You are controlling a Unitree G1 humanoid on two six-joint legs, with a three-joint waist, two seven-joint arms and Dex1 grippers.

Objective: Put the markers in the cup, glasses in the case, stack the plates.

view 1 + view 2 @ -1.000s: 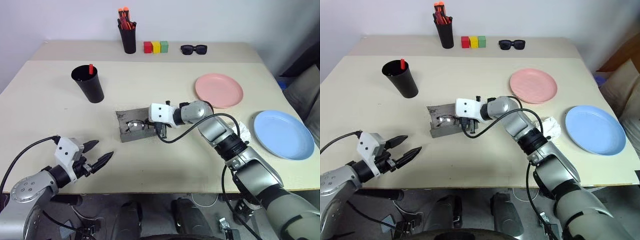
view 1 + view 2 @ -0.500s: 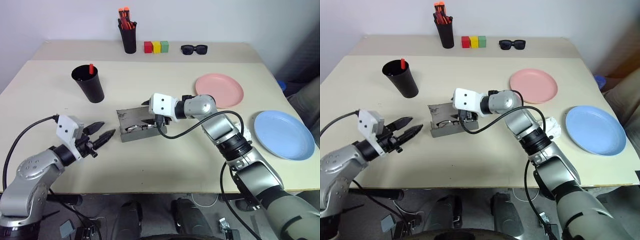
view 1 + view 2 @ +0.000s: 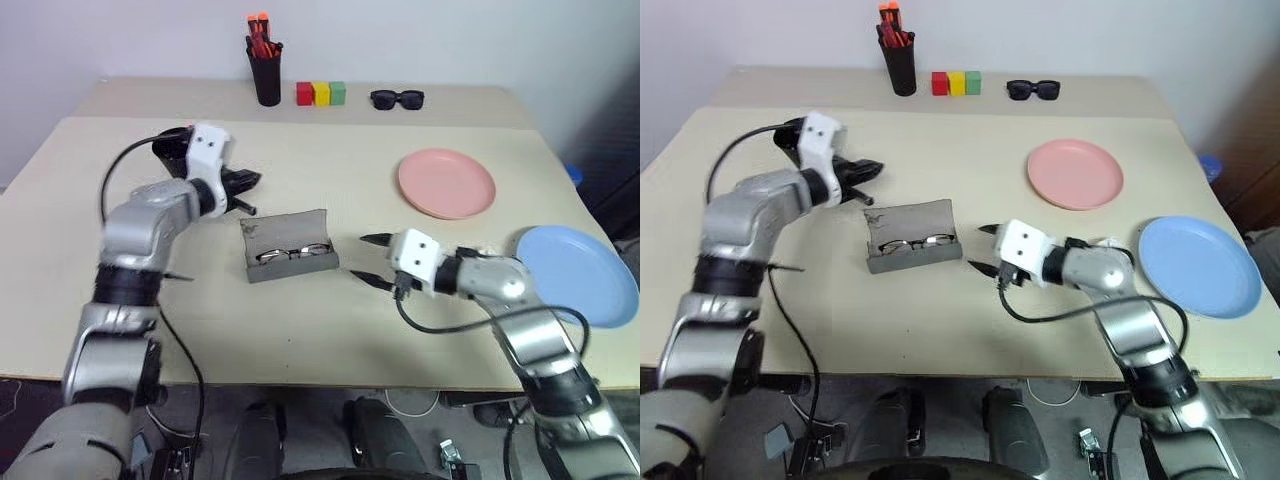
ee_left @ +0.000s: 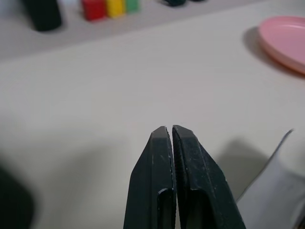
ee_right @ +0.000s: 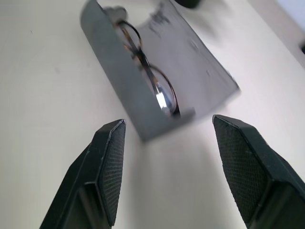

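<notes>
The grey case [image 3: 290, 246] lies open mid-table with its lid raised. The wire-framed glasses [image 3: 292, 252] rest inside it, and the right wrist view looks down on the same glasses [image 5: 157, 88]. My right gripper [image 3: 358, 258] is open and empty, just to the right of the case and apart from it. My left gripper [image 3: 872, 166] is shut on nothing, hovering behind and to the left of the case. The cup is mostly hidden behind my left wrist, and the markers are hidden. The pink plate [image 3: 447, 183] and blue plate [image 3: 580, 275] lie apart on the right.
A black pen holder [image 3: 266, 75] with orange-capped pens, three coloured blocks [image 3: 320, 93] and dark sunglasses [image 3: 397, 98] line the back of the table. A crumpled white tissue [image 3: 1105, 243] lies by my right forearm.
My left arm swung up from the front edge to behind the case, shutting its fingers. My right gripper opened and drew back right from the case. The camera shifted slightly.
</notes>
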